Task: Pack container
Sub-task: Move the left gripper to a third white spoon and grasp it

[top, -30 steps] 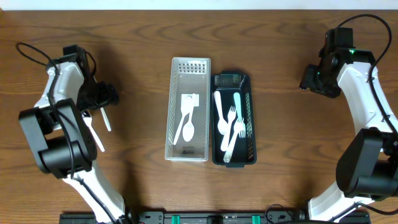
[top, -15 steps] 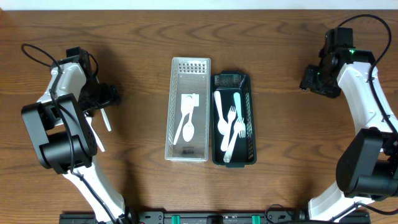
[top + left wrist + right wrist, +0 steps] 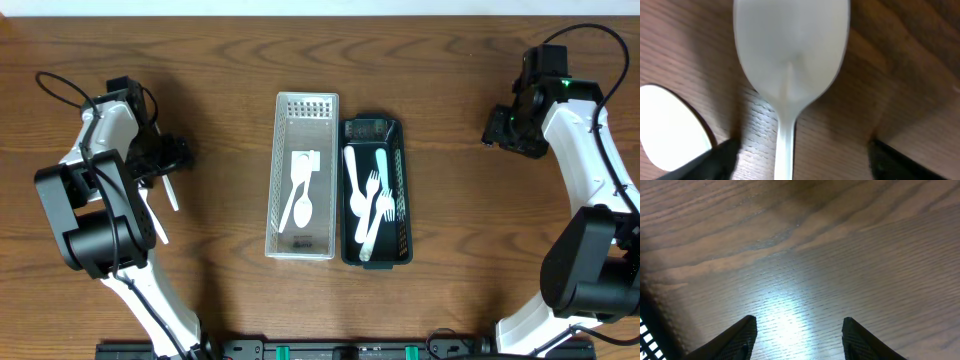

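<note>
**Left gripper over a loose spoon, right idle**

I have the left gripper point(image 3: 168, 155) low over the table point(image 3: 230, 90) at the left side. Its wrist view shows a white spoon point(image 3: 790, 55) lying flat on the wood, bowl towards the top of the picture and handle running down between the fingers point(image 3: 720, 157). The jaws stand wide, one on each side of the handle with wood showing in the gaps, so nothing is gripped. A second spoon point(image 3: 667, 127) lies just beside it, only its rounded end in that view.

The right gripper point(image 3: 797, 340) hangs over bare wood at the far right, well apart from both trays. Its jaws are parted with nothing between them.

In the middle, the clear tray point(image 3: 272, 150) and the black tray point(image 3: 346, 240) sit side by side, touching or nearly so. The clear one holds two packed spoons point(image 3: 301, 205). The black one, to its right, holds forks point(image 3: 372, 195) and other white cutlery.
</note>
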Robot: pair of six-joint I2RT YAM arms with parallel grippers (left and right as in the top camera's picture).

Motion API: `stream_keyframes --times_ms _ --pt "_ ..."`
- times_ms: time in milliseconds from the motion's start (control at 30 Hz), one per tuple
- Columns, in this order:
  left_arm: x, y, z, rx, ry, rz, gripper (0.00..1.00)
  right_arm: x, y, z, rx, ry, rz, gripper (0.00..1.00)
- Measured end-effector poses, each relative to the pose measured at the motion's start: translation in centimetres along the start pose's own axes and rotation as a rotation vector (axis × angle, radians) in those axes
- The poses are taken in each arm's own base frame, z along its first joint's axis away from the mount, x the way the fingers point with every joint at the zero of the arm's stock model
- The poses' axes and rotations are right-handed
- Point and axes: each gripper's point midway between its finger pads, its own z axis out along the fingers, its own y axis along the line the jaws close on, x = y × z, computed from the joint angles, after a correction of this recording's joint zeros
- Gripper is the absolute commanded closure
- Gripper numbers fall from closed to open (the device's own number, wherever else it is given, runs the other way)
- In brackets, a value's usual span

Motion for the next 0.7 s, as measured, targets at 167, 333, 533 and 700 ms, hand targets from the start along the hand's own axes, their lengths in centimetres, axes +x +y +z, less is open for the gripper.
stream_keyframes --times_ms 167,333,533,700 --pt "0.38 -0.1 0.04 0.004 0.016 0.009 0.59 0.01 0.0 0.0 0.0 0.0 -0.003 0.42" --pt "0.42 -0.09 0.04 0.003 0.018 0.008 0.77 0.01 0.0 0.0 0.0 0.0 -0.003 0.42" --pt "0.43 -0.08 0.05 0.002 0.018 0.003 0.85 0.0 0.0 0.0 0.0 0.0 -0.003 0.42" --pt "0.43 -0.07 0.05 0.002 0.018 0.003 0.91 0.03 -0.01 0.0 0.0 0.001 -0.003 0.42"
